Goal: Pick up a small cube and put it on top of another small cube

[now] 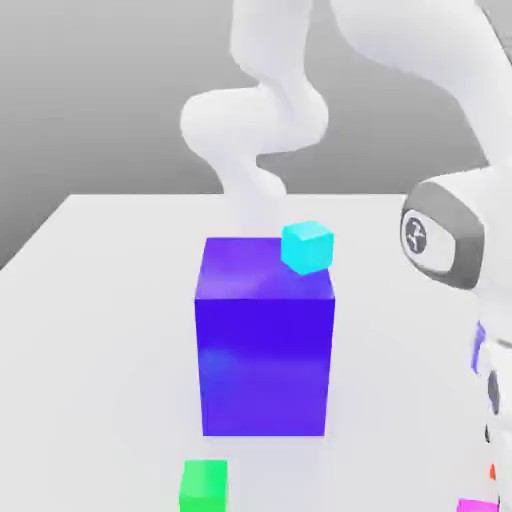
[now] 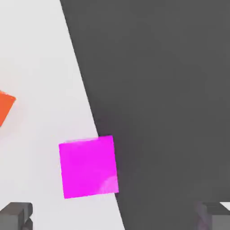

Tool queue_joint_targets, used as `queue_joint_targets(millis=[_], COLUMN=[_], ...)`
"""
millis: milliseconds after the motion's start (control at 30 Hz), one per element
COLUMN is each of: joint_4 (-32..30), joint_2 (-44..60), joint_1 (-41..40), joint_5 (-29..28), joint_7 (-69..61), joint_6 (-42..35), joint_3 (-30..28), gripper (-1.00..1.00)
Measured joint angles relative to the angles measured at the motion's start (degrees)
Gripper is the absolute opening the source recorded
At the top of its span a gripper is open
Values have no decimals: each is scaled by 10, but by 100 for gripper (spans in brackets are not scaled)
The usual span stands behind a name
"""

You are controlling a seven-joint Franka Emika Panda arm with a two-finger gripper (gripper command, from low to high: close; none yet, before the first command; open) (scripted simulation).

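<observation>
1. Grey two-finger gripper [image 2: 114,216]: jaws wide open, holding nothing.
2. Four small, plain cubes: magenta [image 2: 89,167], at the exterior view's lower right; orange-red [image 2: 5,107], just above it at the right edge; bright green [image 1: 204,486], lower left of centre; cyan [image 1: 307,248], upper centre, overlapping the big block's top right corner.
3. One large blue block [image 1: 264,365], centre.
4. One white arm [image 1: 440,50], upper right.
5. One pale table [image 1: 110,330], beneath.

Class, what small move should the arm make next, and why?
Probably shift the end effector slightly to centre over the magenta cube before lowering: its fingers stand open, and the cube lies off-centre between them, nearer one finger.
</observation>
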Motion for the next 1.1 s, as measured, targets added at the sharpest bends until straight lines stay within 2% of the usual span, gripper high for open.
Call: queue_joint_targets(millis=[100, 133, 333, 500, 833, 967, 1000, 1100], joint_4=[14, 17, 18, -3, -177, -200, -200, -200], joint_2=[62, 74, 80, 2, -161, -116, -103, -103], joint_1=[5, 6, 7, 0, -102, -137, -141, -141], joint_5=[-8, -9, -9, 0, 65, 112, 119, 119], joint_7=[-1, 0, -1, -2, 166, 172, 168, 168], joint_6=[43, 52, 55, -2, 8, 74, 86, 86], joint_3=[-4, -5, -5, -2, -146, -155, -151, -151], gripper=[0, -100, -100, -100, -100, -100, 100, 100])
